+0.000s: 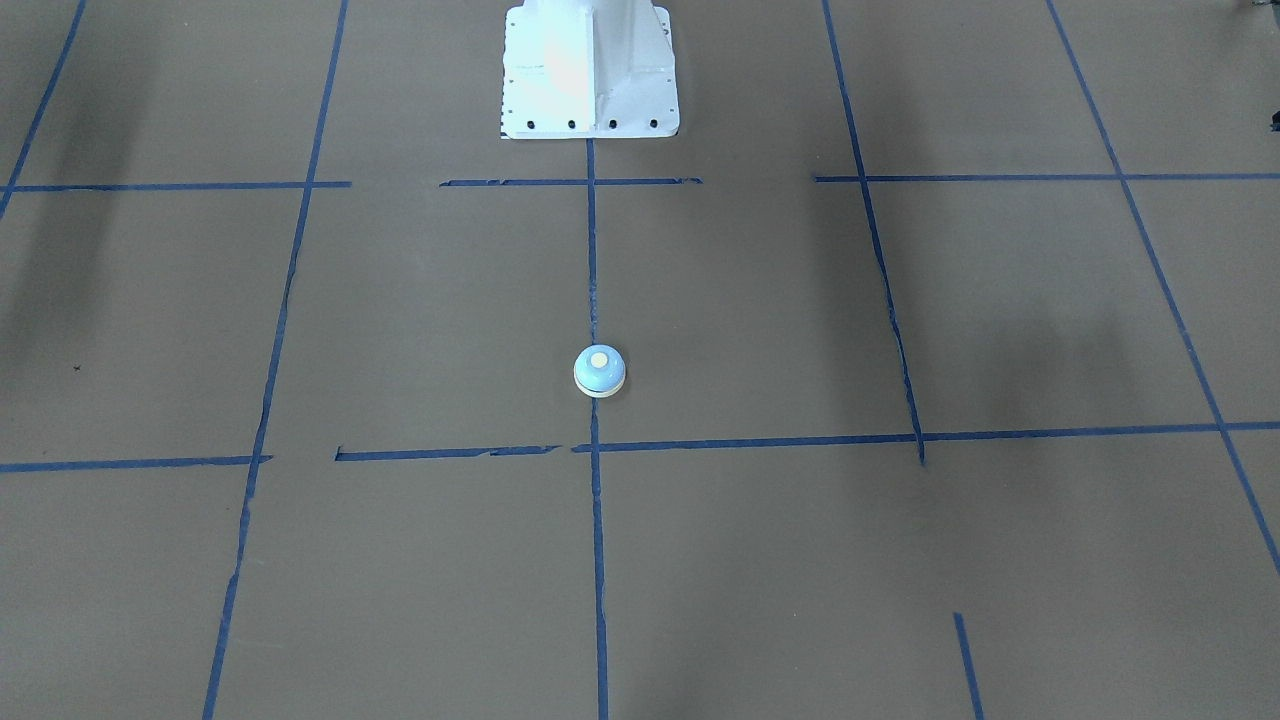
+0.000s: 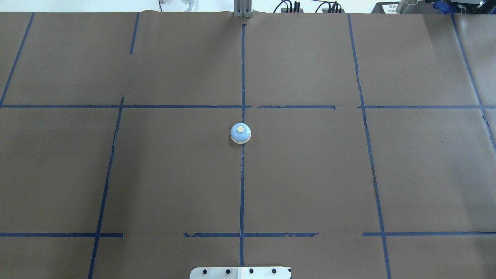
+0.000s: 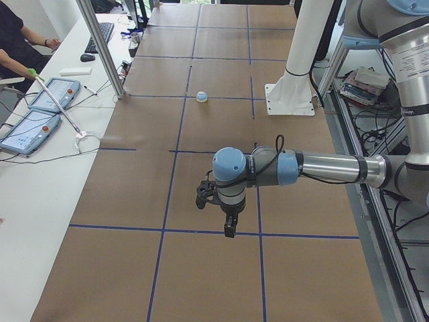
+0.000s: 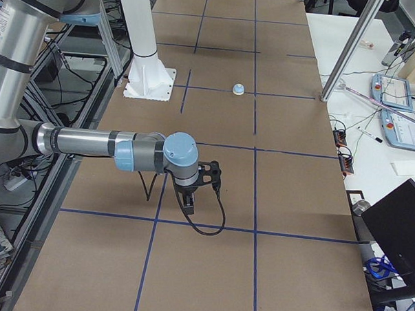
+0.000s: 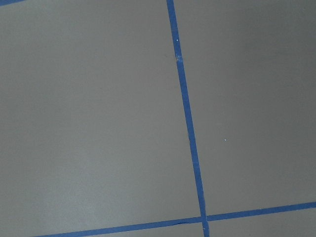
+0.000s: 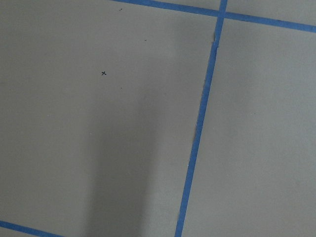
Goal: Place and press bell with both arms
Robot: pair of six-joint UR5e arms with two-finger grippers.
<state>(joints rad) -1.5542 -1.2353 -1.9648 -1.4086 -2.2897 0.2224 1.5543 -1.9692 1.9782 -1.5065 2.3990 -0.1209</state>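
The bell [image 1: 599,371] is small, light blue with a cream base and button. It stands upright on the blue centre tape line, also in the overhead view [image 2: 240,133] and, far off, in both side views [image 3: 202,97] [image 4: 238,89]. My left gripper [image 3: 228,227] shows only in the exterior left view, pointing down above the brown table, far from the bell. My right gripper [image 4: 189,203] shows only in the exterior right view, also pointing down and far from the bell. I cannot tell whether either is open or shut. The wrist views show only brown paper and tape.
The white pedestal base [image 1: 590,70] stands at the robot's edge of the table [image 2: 240,272]. Blue tape lines grid the brown cover. A side table with tablets [image 3: 40,114], a metal post [image 3: 100,47] and an operator lie across the table.
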